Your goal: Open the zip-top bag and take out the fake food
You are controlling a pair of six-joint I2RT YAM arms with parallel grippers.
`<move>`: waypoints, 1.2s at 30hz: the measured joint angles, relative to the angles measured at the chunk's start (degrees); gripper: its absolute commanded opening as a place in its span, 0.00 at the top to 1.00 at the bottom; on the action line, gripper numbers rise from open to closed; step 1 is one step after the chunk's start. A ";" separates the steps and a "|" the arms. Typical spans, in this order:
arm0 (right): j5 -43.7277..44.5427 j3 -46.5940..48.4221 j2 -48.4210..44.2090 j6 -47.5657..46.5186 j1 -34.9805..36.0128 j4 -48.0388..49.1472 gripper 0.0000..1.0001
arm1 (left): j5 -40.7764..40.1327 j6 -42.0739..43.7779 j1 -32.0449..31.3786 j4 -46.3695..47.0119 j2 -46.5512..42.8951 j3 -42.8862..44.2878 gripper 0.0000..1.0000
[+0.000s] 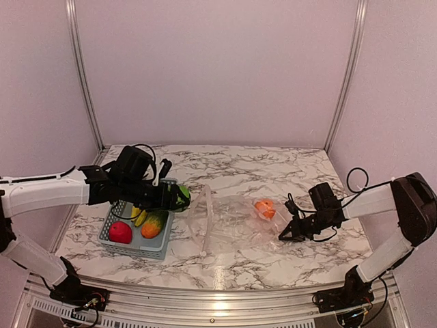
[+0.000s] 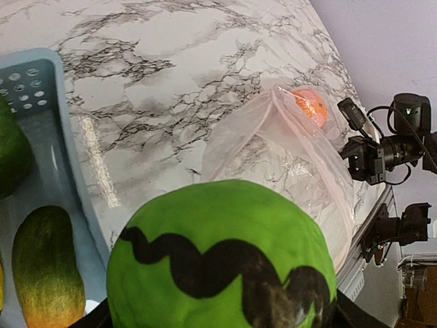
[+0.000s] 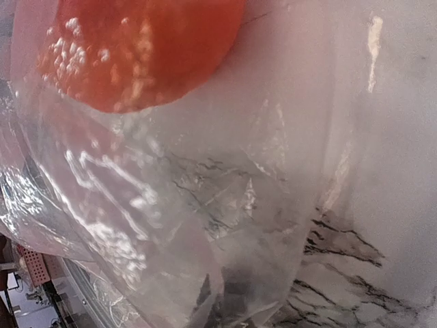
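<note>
My left gripper [image 1: 176, 199] is closed around the striped green ball [image 1: 184, 196], holding it above the right rim of the light blue basket [image 1: 134, 250]. The ball [image 2: 222, 256] fills the lower half of the left wrist view. The zip-top bag [image 1: 229, 222] lies crumpled at mid table, its mouth facing the basket, with an orange [image 1: 265, 208] inside near its right end. My right gripper [image 1: 285, 234] is shut on the bag's right edge. In the right wrist view the clear plastic [image 3: 205, 205] covers my fingers, and the orange [image 3: 136, 48] sits just beyond.
The basket holds a red fruit [image 1: 120, 232], a banana [image 1: 138, 217] and an orange-green piece [image 1: 154, 224]. The left wrist view also shows a dark green piece [image 2: 10, 154] in the basket. The marble table's front edge runs close below the bag.
</note>
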 measured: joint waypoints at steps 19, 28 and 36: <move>-0.48 -0.13 -2.08 -0.04 0.63 -0.46 1.00 | -18.34 -5.57 9.84 -27.06 -13.90 -6.12 0.17; -0.33 -0.11 -3.98 0.72 4.04 -1.68 0.71 | -16.24 -1.60 9.81 -30.16 -11.21 -4.22 0.01; -0.22 -0.11 -7.37 2.99 4.76 -2.71 0.10 | -16.44 2.45 9.81 -27.87 -11.06 2.27 0.01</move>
